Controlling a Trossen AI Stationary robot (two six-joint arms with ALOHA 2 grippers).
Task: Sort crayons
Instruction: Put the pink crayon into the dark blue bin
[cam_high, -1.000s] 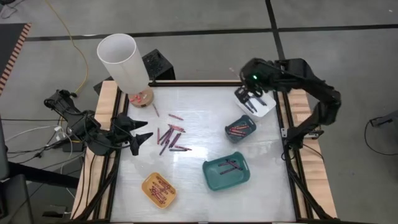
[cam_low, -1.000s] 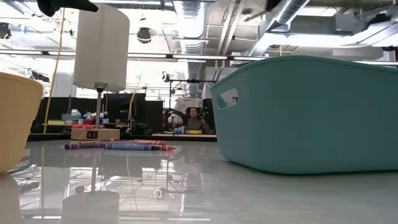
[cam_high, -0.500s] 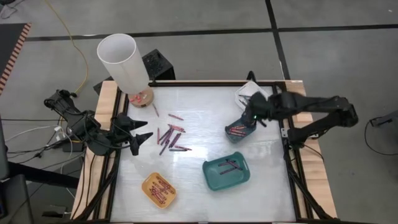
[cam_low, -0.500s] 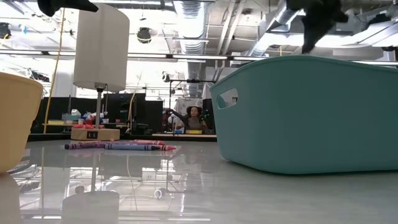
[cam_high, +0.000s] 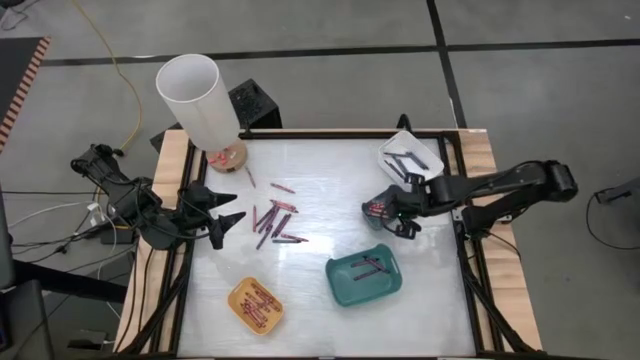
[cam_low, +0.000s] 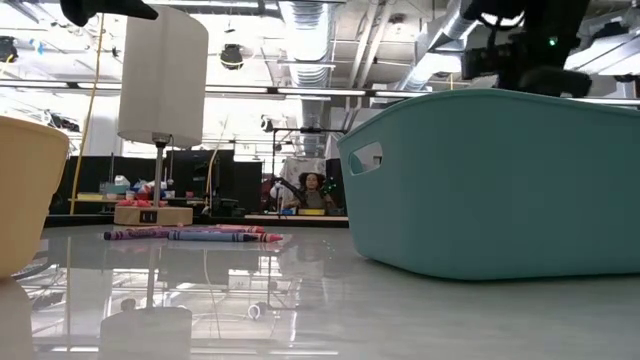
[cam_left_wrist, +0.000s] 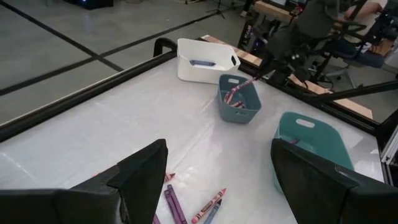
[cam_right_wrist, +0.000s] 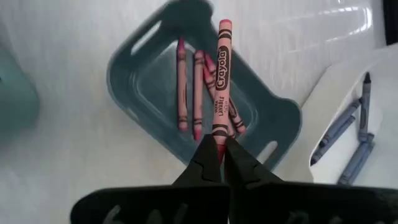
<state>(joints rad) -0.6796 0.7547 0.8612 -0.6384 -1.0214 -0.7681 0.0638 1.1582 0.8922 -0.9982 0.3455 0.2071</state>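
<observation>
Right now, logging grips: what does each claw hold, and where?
Right claw pinches a pink crayon by one end, above the small teal tray. Left claw: nothing.

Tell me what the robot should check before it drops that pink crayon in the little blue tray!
1. Right gripper shut on the pink crayon: ok.
2. Crayon hangs over the small dark teal tray: ok in the right wrist view.
3. Crayons already in that tray look pink or red like it: ok.
4. Grey-blue crayons sit apart in the white tray: ok.
5. Left gripper open, waiting by the loose crayons, out of the way: ok.
6. Height of the crayon above the tray: cannot tell.
</observation>
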